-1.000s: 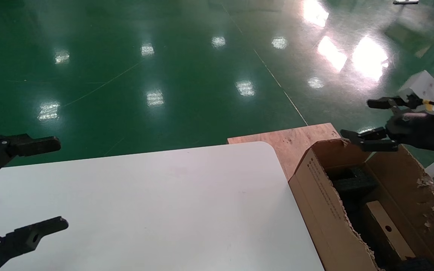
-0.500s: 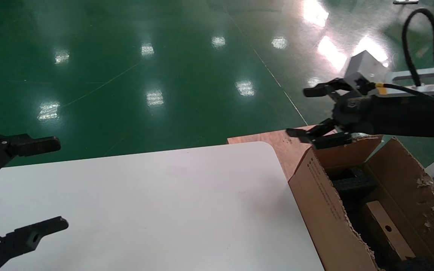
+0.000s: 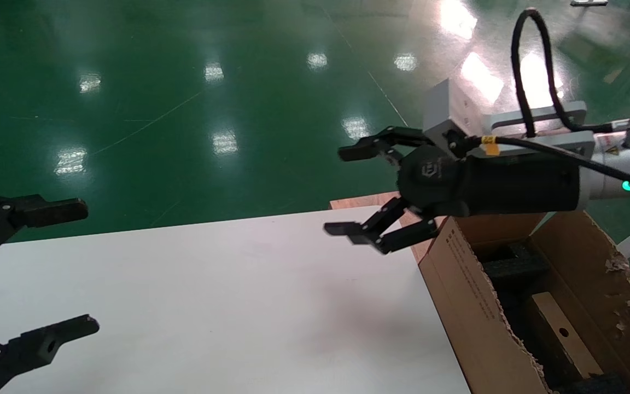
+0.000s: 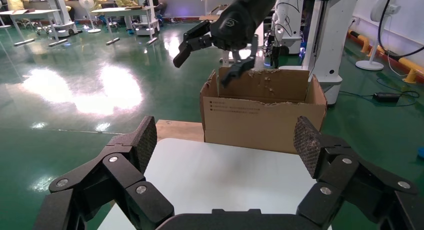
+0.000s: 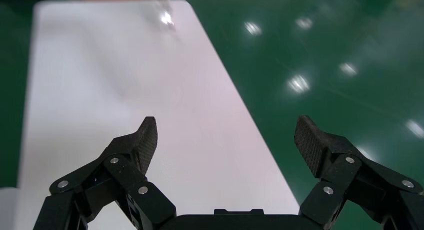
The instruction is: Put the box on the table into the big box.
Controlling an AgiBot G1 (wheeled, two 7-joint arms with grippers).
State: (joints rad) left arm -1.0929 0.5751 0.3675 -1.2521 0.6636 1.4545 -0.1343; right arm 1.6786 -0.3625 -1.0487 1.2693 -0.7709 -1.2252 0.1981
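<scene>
Now the right arm reaches out level over the far right corner of the smooth white counter with its rounded corner. Its black right pincer hangs in the air with fingers spread wide and nothing between them, pointing toward the robot's left. A thick black cable loops up over the grey wrist block, and a small green light glows on the silver arm behind it.

The left pincer sits parked at the near left edge of the counter, also splayed open and empty; its fingertip pads have a fine cross-hatched rubber texture.

Just beside the counter's right edge stands the large brown corrugated carton, its flap edges ragged and torn, with paper crumbs on the inner wall. Small black print runs along its side, too small to read. Inside, among black foam, lies the small long flat brown cardboard box with a small round hole in its broad face, resting tilted. A brown plywood board shows behind the counter's corner, under the carton. The floor is glossy green, mirroring the ceiling lights.
</scene>
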